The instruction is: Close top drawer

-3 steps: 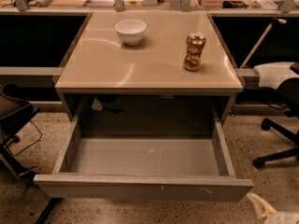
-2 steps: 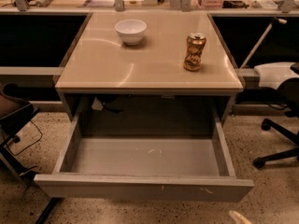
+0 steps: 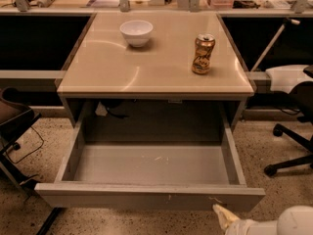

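Observation:
The top drawer point(image 3: 149, 197) is a wide grey metal drawer pulled far out from under the beige table top point(image 3: 156, 67). Its flat front panel faces me and has small pale chips. Its plain grey tray interior point(image 3: 151, 163) holds a small white thing with a dark cable at the back left. My gripper point(image 3: 222, 216) enters at the bottom right, with its pale tip just below the right end of the drawer front. The white arm point(image 3: 281, 224) behind it is cut off by the picture's edge.
A white bowl point(image 3: 136, 32) and a gold drinks can point(image 3: 203, 54) stand on the table top. An office chair base point(image 3: 291, 153) stands on the floor at the right. A dark chair point(image 3: 14, 121) is at the left. Cables hang under the table.
The gripper has moved left along the bottom edge toward the drawer front's right end, and more of the white arm shows. The drawer has not moved.

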You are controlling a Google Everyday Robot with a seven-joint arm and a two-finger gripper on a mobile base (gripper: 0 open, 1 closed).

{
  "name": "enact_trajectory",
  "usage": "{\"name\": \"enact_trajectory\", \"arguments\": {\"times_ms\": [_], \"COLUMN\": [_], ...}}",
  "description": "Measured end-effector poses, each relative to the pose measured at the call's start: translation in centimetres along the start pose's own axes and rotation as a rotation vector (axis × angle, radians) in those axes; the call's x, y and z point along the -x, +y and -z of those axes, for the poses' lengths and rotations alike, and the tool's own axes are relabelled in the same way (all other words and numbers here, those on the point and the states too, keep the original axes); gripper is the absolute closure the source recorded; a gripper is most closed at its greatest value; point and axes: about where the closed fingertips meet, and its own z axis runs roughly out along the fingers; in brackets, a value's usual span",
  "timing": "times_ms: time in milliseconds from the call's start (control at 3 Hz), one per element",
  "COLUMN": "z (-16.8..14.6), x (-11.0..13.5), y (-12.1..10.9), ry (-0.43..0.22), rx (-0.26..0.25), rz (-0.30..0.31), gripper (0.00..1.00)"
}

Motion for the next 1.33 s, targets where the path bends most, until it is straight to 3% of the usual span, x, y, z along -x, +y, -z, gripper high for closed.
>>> {"name": "enact_trajectory", "arguments": {"times_ms": [333, 667, 1000, 1333], "z": [-0.2, -0.5, -0.5, -2.5], "x": [1.4, 2.0, 2.1, 3.5], "y": [-4.0, -6.3, -6.3, -8.1], "ry": [0.012, 0.014, 0.014, -0.031], "rx": [-0.026, -0.014, -0.014, 0.007], "rz": [-0.001, -0.037, -0.037, -0.026], "gripper": [0.0, 0.0, 0.0, 0.0]}}
